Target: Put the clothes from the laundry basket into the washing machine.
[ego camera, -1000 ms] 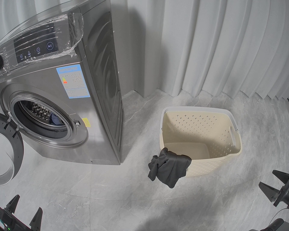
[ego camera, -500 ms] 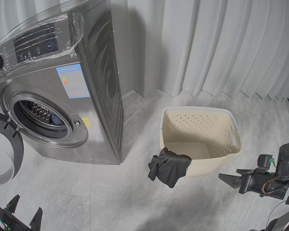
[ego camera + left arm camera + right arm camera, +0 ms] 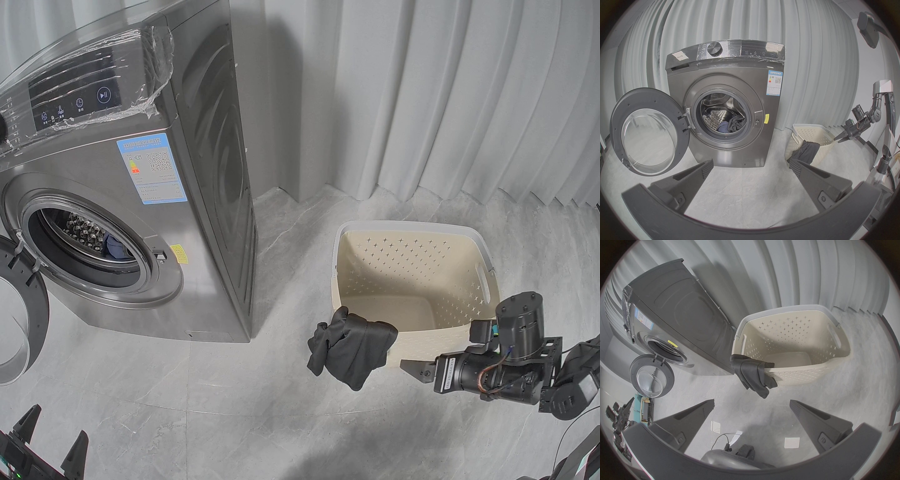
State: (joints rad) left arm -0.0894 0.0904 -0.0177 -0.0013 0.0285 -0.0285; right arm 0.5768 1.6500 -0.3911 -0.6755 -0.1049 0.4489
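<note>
- The pale grey marble-look tiled floor (image 3: 250, 400) carried everything, and white pleated curtains (image 3: 469, 94) closed off the room behind.
- A grey front-loading washing machine (image 3: 125, 187) stood on my left with its round door (image 3: 648, 134) swung open. Dark and blue clothes (image 3: 732, 123) lay in the drum.
- The cream perforated plastic laundry basket (image 3: 406, 225) stood to the washer's right, apart from it.
- A dark grey garment (image 3: 350, 347) hung over the basket's near rim and draped down the outside.
- My right jaws were spread and empty, low beside the basket's near wall, close to the garment but not touching it.
- My left jaws were spread and empty, well above the floor before the washer.
</note>
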